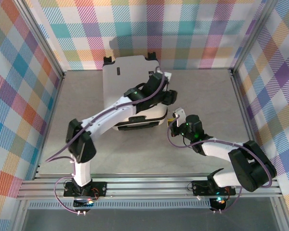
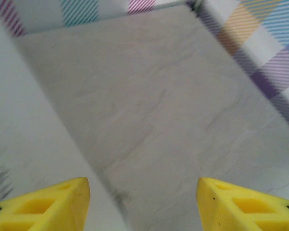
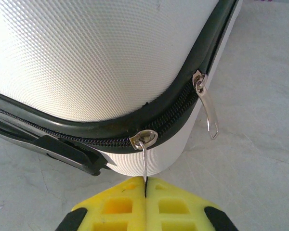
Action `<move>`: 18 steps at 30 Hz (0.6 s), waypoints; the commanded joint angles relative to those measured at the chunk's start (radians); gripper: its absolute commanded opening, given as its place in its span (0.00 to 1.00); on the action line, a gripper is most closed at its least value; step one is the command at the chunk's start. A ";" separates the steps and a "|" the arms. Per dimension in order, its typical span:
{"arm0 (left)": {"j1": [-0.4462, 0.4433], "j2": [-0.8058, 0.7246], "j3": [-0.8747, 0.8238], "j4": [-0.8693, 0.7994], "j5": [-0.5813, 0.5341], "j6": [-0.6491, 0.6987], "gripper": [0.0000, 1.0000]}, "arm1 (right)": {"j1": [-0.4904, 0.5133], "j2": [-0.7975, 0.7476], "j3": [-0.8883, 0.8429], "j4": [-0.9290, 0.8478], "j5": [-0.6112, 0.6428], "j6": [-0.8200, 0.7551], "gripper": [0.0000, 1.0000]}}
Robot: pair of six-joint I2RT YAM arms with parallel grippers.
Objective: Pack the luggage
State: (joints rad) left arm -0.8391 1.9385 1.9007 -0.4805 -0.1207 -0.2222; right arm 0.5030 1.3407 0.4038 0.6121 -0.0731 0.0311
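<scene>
While the luggage (image 1: 127,86) is lying closed on the table (image 1: 207,106), its zipper pull (image 3: 145,163) is being pinched by the right jaws; pulling along the seam (image 3: 86,140) is being advised. Left jaws are being held spread.

Two white arms, left arm (image 1: 106,114) and right arm (image 1: 216,150), carry bulky black joint housings (image 1: 250,169) and looping purple cables (image 1: 62,146). Small green lights (image 1: 131,91) glow on the housings. The left gripper (image 2: 142,183) and right gripper (image 3: 145,184) have yellow wedge-shaped fingers with recessed pockets and black trim at the outer corners.
</scene>
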 commanded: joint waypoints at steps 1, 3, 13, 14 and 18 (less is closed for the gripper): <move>-0.008 0.133 0.168 -0.075 0.061 0.063 0.61 | -0.004 -0.044 0.000 0.093 -0.051 -0.011 0.00; -0.008 0.231 0.304 -0.105 0.086 0.079 0.61 | -0.004 -0.049 -0.002 0.089 -0.053 -0.007 0.00; -0.014 0.482 0.595 -0.225 0.006 0.080 0.63 | -0.004 -0.067 -0.001 0.072 -0.053 -0.001 0.00; -0.015 0.481 0.584 -0.237 -0.029 0.064 0.63 | -0.004 -0.065 0.002 0.069 -0.045 0.000 0.00; -0.015 0.432 0.478 -0.250 -0.125 0.008 0.62 | -0.004 -0.044 0.015 0.072 -0.011 0.006 0.00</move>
State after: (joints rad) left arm -0.8497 2.4256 2.4363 -0.6788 -0.1459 -0.1661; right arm 0.5018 1.3163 0.3985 0.6041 -0.0795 0.0349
